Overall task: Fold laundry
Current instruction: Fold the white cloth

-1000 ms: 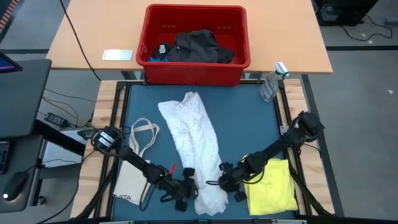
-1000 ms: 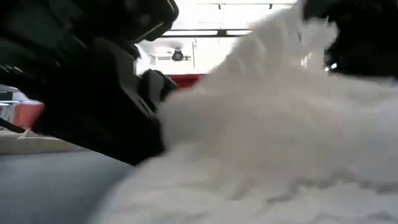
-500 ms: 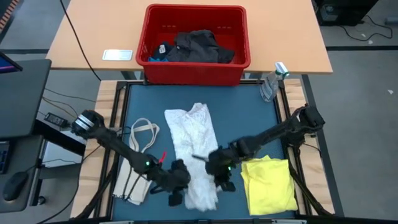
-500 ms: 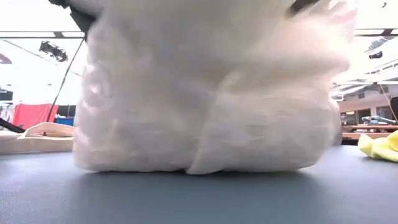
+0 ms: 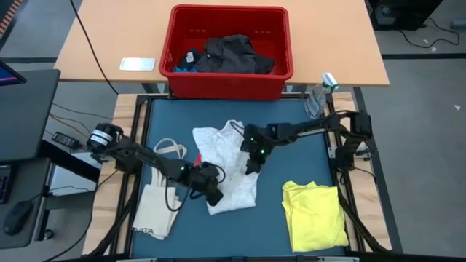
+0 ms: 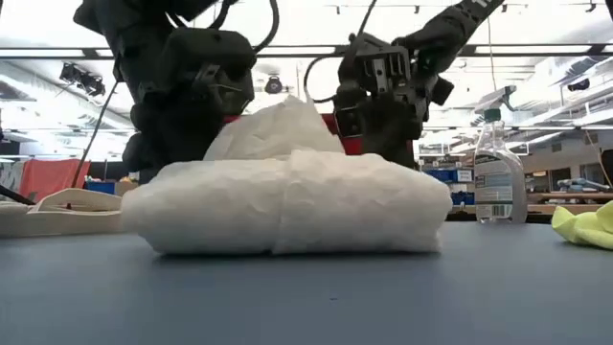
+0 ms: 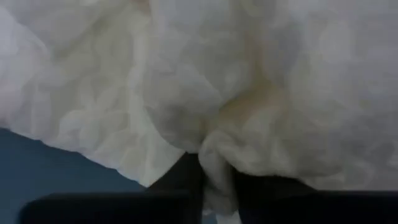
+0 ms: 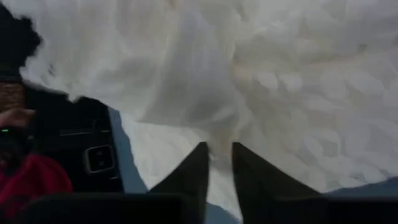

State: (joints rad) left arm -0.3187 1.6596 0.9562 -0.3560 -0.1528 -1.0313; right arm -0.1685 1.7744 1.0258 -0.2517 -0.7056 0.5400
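White garment: the white garment (image 5: 227, 173) lay folded at mid-table (image 5: 291, 145).
Left gripper: the left gripper (image 7: 214, 177) had its fingers clamped on a fold of white cloth.
Right gripper: the right gripper (image 8: 219, 163) had its fingers narrowly apart with white cloth between them.
High view: the yellow garment (image 5: 315, 216), tote bag (image 5: 159, 196), and dark clothes (image 5: 231, 55) in the red bin (image 5: 229, 78).
Low view: the spray bottle (image 6: 495, 172) stood upright.
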